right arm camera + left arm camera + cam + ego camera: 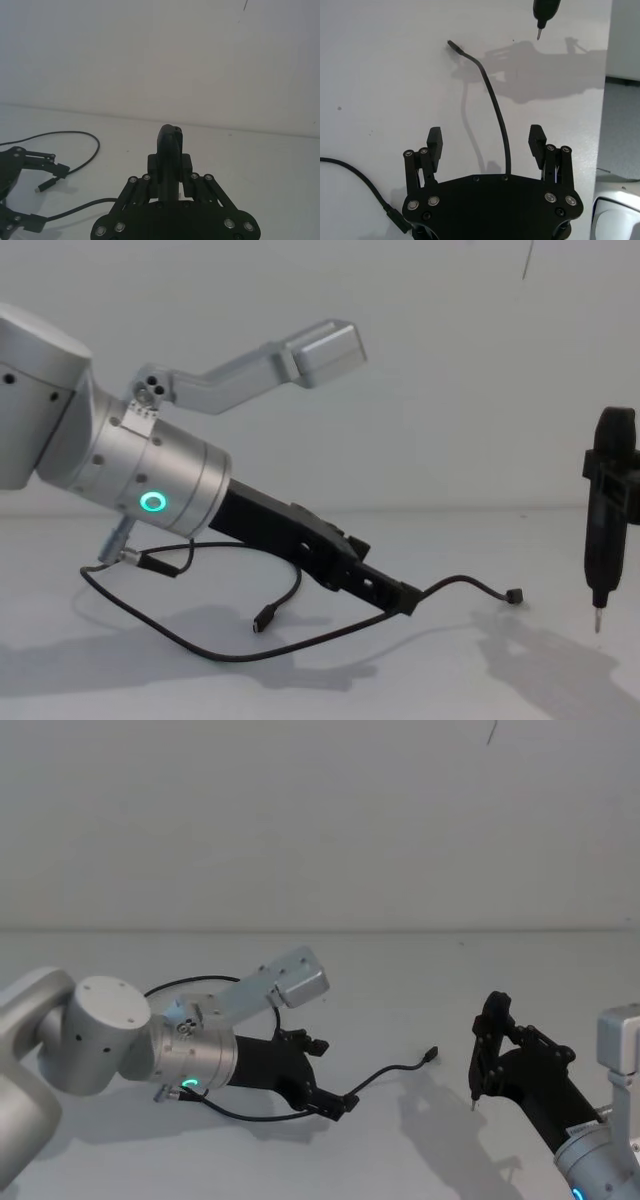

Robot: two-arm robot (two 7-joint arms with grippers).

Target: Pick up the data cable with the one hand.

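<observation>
1. Black two-finger left gripper point(333, 1073), a green ring glowing on its silver wrist, reaches low over the white table point(420, 980) with its jaws spread wide.
2. The data cable point(492, 100) runs through the gap between its fingers point(435, 142), touching neither; one end lies ahead of the fingertips and the rest loops back beneath the wrist.
3. Right gripper point(487, 1045) holds a black screwdriver-like tool upright well beyond that end, its jaws closed.

No text or label can be read.
</observation>
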